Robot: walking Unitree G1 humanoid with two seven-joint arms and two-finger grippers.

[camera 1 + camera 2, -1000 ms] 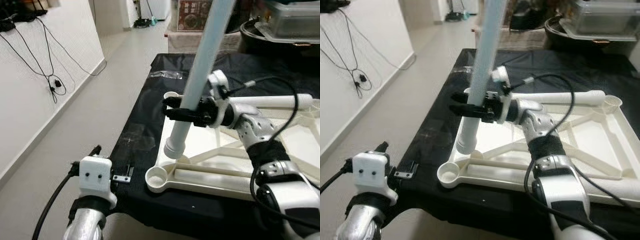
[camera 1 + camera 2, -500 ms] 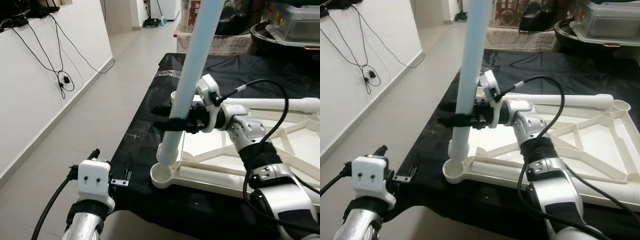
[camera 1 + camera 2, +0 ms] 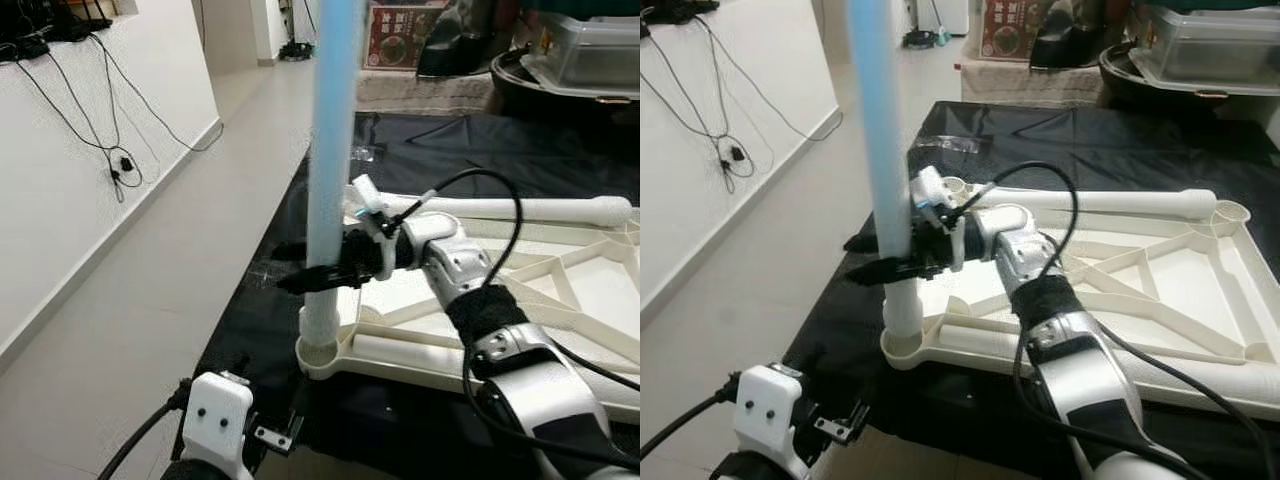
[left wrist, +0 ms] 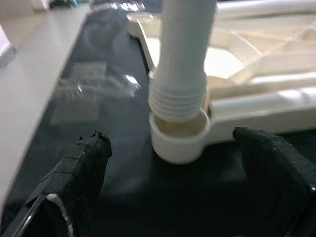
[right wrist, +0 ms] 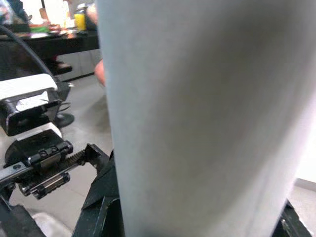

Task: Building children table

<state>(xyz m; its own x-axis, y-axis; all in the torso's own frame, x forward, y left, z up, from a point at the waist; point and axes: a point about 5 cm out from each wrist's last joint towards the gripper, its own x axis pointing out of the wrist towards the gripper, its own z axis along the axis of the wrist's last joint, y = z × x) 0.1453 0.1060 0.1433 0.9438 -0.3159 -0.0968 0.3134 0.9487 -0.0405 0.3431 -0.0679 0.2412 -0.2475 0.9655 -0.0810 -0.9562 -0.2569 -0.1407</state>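
Right gripper (image 3: 318,277) fingers pinch one upright leg (image 3: 328,180), threaded end in corner socket (image 4: 178,137) of tabletop frame (image 3: 1200,290); second leg (image 3: 510,209) lies flat. Left gripper (image 4: 182,173) fingers spread.

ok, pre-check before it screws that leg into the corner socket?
1. Right gripper shut on table leg: ok.
2. Leg upright: ok.
3. Threaded end over corner socket, entering it: ok.
4. Threads engaged: cannot tell.
5. Tabletop frame lying flat on the black cloth: ok.
6. Left gripper open, fingers apart either side of the socket, touching nothing: ok.
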